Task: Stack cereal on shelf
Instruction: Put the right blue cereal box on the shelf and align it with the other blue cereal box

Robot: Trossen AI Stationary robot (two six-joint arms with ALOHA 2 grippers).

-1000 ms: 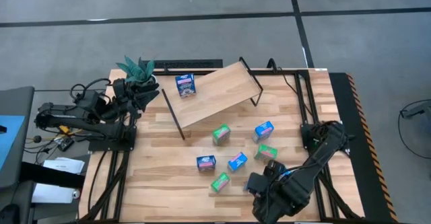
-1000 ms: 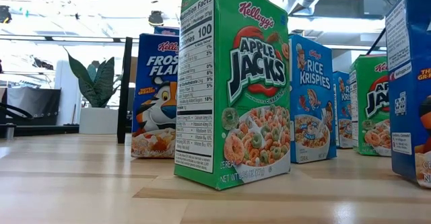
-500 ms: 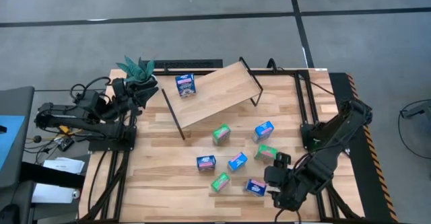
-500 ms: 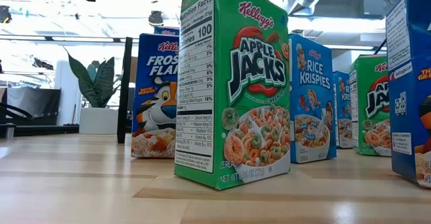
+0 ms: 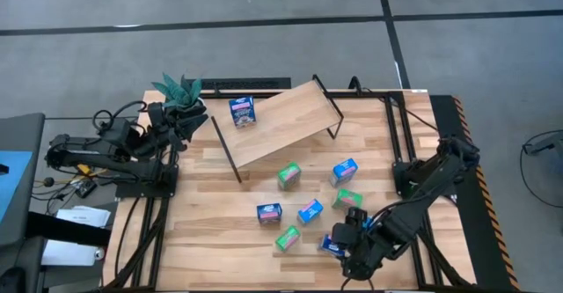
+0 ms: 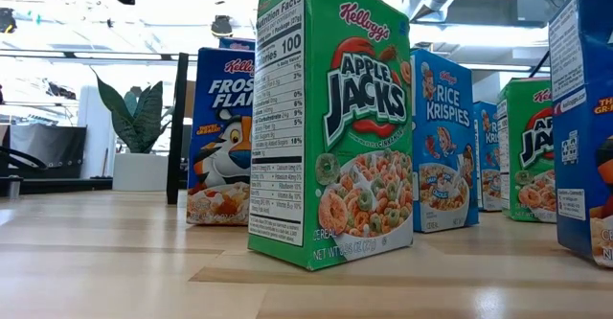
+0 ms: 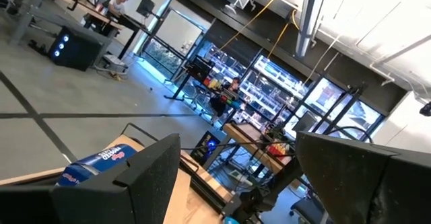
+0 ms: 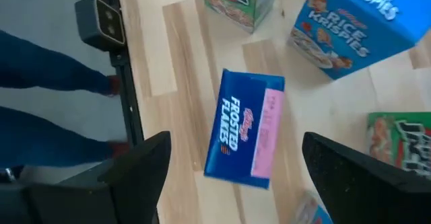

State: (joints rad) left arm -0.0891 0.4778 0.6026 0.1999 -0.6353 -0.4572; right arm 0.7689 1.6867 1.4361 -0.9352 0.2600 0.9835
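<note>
The shelf (image 5: pixel 286 121) is a tilted wooden board on black rod legs at the far middle; one blue cereal box (image 5: pixel 242 111) stands on its left end. Several blue and green boxes stand upright on the table (image 5: pixel 310 211), (image 5: pixel 288 175), (image 6: pixel 330 127). One blue Frosted Flakes box (image 8: pixel 246 131) stands upright near the near right edge (image 5: pixel 331 245). My right gripper (image 8: pixel 236 153) hangs open above this box, one finger on each side, touching nothing; it shows in the high view too (image 5: pixel 350 238). My left gripper (image 7: pixel 236 157) is open and empty at the far left (image 5: pixel 186 121).
A green plant (image 5: pixel 180 91) stands by my left arm at the table's far left corner. A person's legs in blue trousers (image 8: pixel 47 76) show beyond the table's edge beside a small black box (image 8: pixel 101 19). Bare tabletop lies at the near left (image 5: pixel 211 231).
My right gripper drew back toward the table's right edge, uncovering the upright blue box, then came back toward the left over it. The box has stayed where it stands. The other boxes have kept still.
</note>
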